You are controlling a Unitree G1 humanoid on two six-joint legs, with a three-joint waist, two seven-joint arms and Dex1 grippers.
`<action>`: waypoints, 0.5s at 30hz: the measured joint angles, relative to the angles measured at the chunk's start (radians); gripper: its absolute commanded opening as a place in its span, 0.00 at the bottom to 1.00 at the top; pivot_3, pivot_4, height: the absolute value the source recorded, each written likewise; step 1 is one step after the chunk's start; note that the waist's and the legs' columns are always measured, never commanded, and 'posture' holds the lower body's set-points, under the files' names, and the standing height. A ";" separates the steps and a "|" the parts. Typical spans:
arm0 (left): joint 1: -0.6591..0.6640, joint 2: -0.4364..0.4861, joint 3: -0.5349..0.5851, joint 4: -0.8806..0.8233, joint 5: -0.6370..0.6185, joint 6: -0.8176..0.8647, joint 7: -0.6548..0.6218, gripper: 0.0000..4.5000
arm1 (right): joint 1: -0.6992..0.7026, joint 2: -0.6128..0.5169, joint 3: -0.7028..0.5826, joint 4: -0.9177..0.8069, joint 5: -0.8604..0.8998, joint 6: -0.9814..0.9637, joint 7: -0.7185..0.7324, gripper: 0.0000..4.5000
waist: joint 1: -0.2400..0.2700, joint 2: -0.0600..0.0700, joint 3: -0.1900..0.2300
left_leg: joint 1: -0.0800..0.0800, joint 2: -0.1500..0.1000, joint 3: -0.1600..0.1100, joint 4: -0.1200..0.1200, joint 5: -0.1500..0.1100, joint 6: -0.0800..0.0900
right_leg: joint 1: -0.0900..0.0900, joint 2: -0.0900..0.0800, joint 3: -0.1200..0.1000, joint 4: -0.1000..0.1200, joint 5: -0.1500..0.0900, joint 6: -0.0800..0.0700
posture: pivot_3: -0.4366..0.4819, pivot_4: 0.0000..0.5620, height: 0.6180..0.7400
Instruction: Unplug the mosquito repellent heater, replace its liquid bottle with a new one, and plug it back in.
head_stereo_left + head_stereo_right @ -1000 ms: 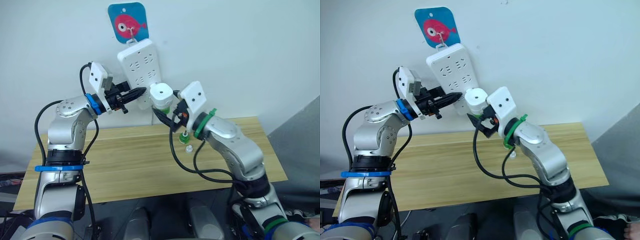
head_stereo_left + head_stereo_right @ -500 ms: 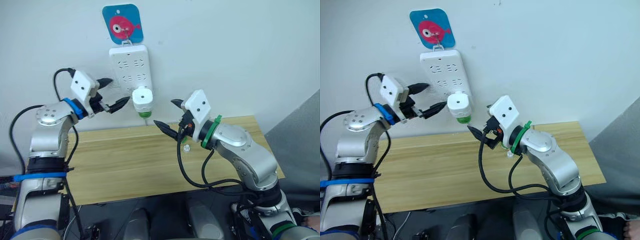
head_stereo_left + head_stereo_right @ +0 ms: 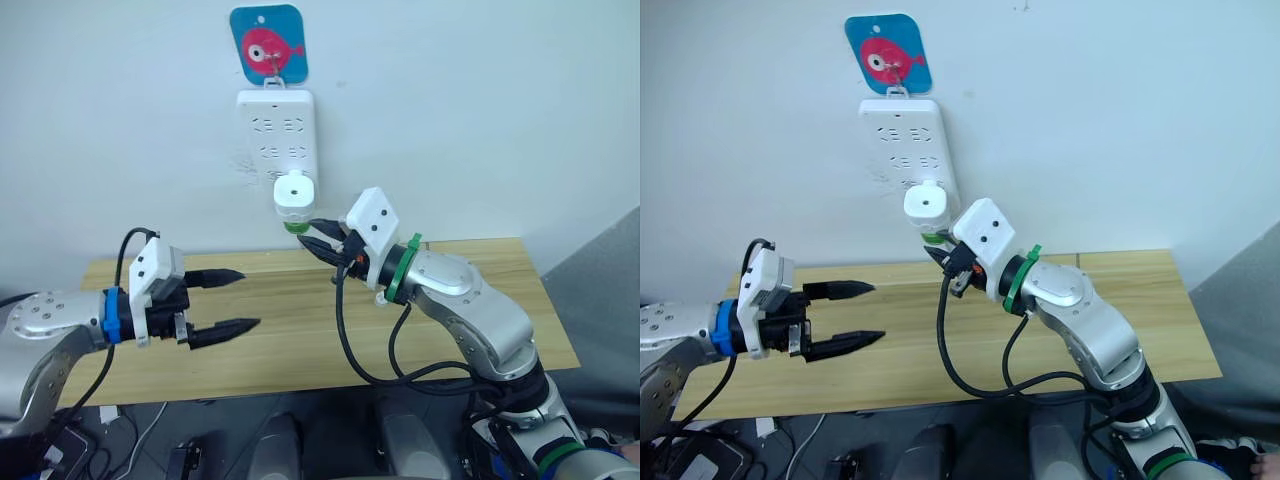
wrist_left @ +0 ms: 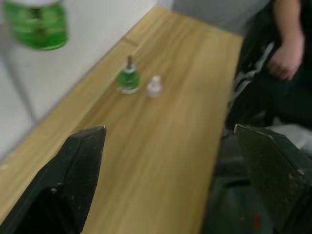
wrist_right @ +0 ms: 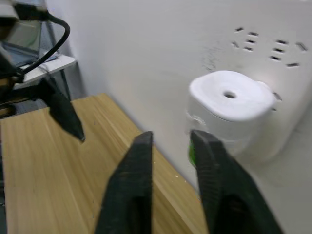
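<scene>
Eye views: mosquito repellent heater (image 3: 293, 194) sits plugged into the bottom of the wall socket strip (image 3: 276, 130), above the worktop's (image 3: 300, 330) rear edge. Right gripper (image 3: 318, 238) is just below and beside it, fingers narrow, holding nothing. Left gripper (image 3: 225, 300) hangs over the worktop's front-left area, well apart from the heater, fingers wide. Left wrist view: spread fingers (image 4: 73, 180); a green bottle (image 4: 128, 80) and small white cap (image 4: 154, 86) stand near the rear edge. Right wrist view: heater (image 5: 229, 107) just beyond the nearly closed fingertips (image 5: 144, 144).
</scene>
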 measured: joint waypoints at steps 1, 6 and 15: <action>0.004 -0.024 0.015 -0.034 -0.021 0.010 0.033 1.00 | 0.000 0.000 0.007 0.006 -0.006 -0.010 0.000 0.01 | 0.006 0.000 0.000 | 0.000 0.000 0.000 0.000 0.000 0.000 | 0.000 0.000 0.000 0.000 0.000 0.000 | 0.44 0.35 0.88; 0.053 -0.155 0.040 -0.138 0.044 -0.080 0.177 1.00 | -0.001 0.029 0.026 0.033 -0.039 -0.042 -0.019 0.01 | 0.010 -0.001 0.000 | 0.000 0.000 0.001 0.000 0.000 0.000 | 0.001 0.000 0.001 -0.001 0.000 0.000 | 0.44 0.35 0.88; 0.207 -0.228 0.036 -0.267 0.087 -0.161 0.239 1.00 | -0.008 0.088 0.021 0.125 -0.084 -0.063 -0.068 0.01 | 0.009 -0.001 0.000 | 0.000 0.000 0.001 0.000 0.000 0.000 | 0.001 0.000 0.000 -0.001 0.000 -0.001 | 0.44 0.36 0.88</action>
